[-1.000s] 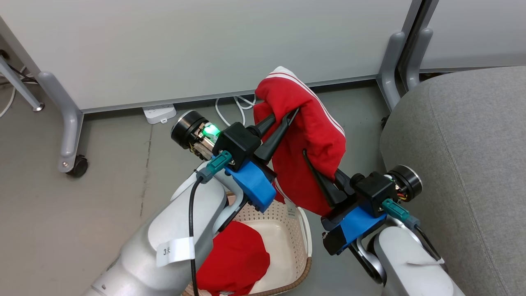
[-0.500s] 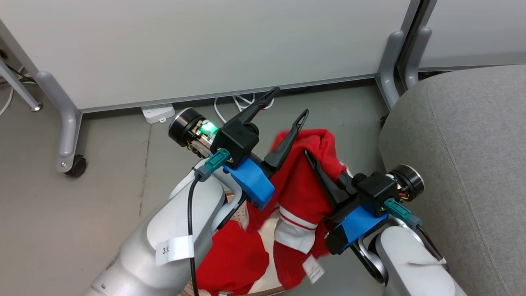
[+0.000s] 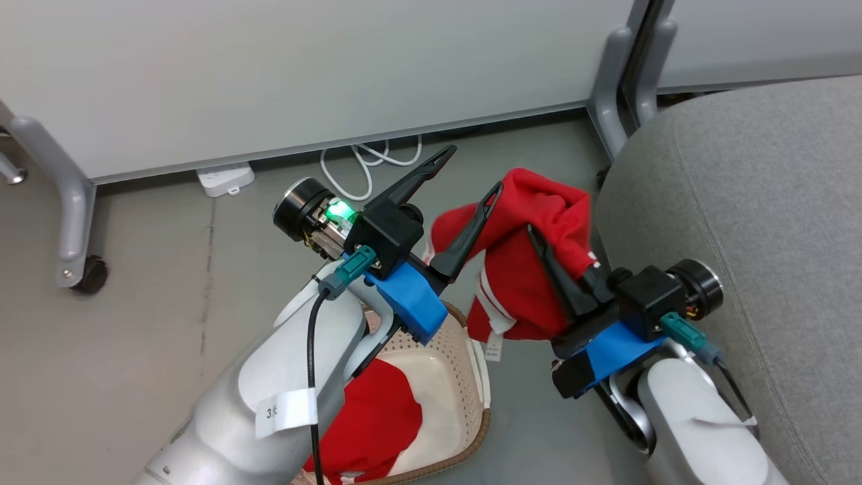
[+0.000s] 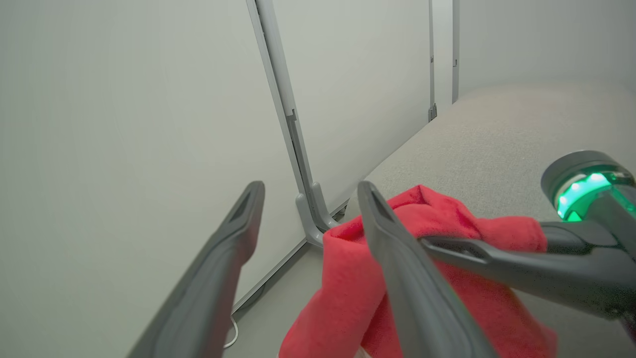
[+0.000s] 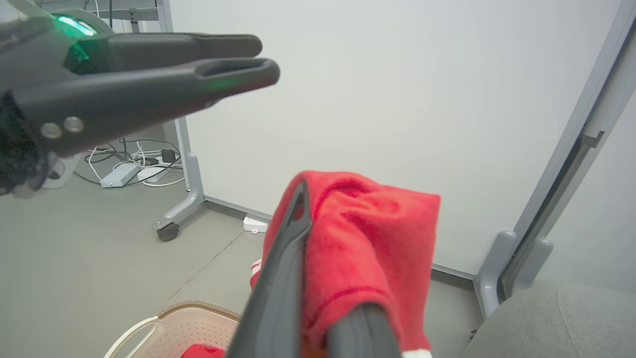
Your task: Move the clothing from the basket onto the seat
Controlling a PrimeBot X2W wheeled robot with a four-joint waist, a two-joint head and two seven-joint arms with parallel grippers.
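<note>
Nearest, the basket [image 3: 458,357] sits on the floor under the left forearm, with the plain red garment [image 3: 377,424] slumped in its bottom. Above it the left pincer [image 3: 466,172] stands wide open with nothing in it, one finger just beside red cloth. The right pincer [image 3: 539,244] is clamped tight on the striped garment [image 3: 522,283], which hangs in the air between basket and seat, bunched over the fingers, its striped hem and white tag dangling. It looks light, soft and limp. It will likely drape, swing and sag rather than keep a shape, so a pinch through a thick gathered fold seems safest; a single thin edge could slip out. Farther right, the grey seat [image 3: 754,202] lies just beside the cloth, and the white panel [image 3: 337,67] stands behind.
</note>
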